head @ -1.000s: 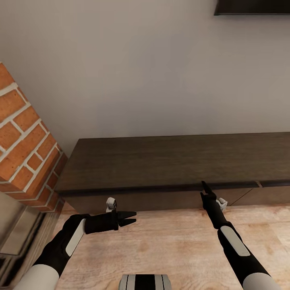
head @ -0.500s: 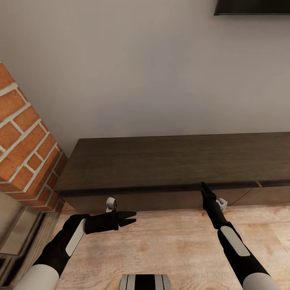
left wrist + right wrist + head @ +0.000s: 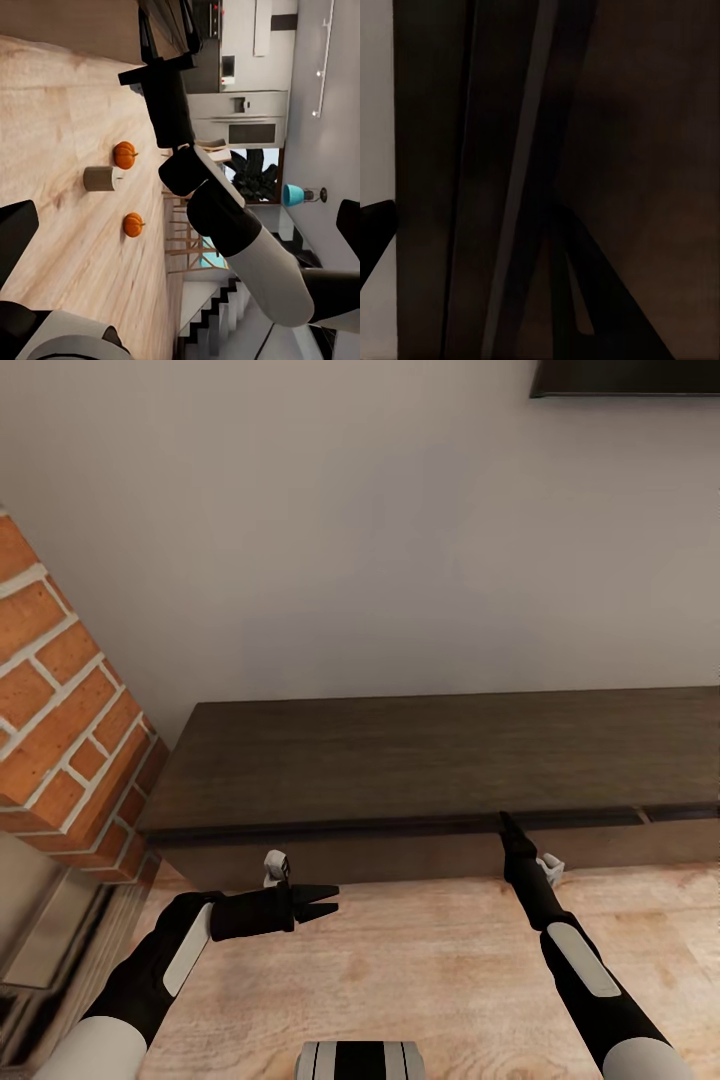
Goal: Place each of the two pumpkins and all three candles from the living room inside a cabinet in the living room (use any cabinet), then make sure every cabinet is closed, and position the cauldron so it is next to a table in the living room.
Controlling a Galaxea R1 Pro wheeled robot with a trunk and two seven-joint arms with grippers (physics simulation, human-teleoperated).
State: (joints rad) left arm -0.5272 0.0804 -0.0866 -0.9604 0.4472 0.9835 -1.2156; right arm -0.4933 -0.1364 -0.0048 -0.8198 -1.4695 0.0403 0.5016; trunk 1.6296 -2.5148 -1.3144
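I am pressing my right gripper [image 3: 505,823], fingers apart, into the seam under the cabinet [image 3: 420,760] top at one o'clock. The handle-less front looks stiff and slick, so I am hooking that top edge. My left gripper [image 3: 325,901] is idling apart.

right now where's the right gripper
In the head view the right gripper is at the right, its tip up at the top edge of the cabinet front, near the dark gap under the top; whether it touches is unclear.
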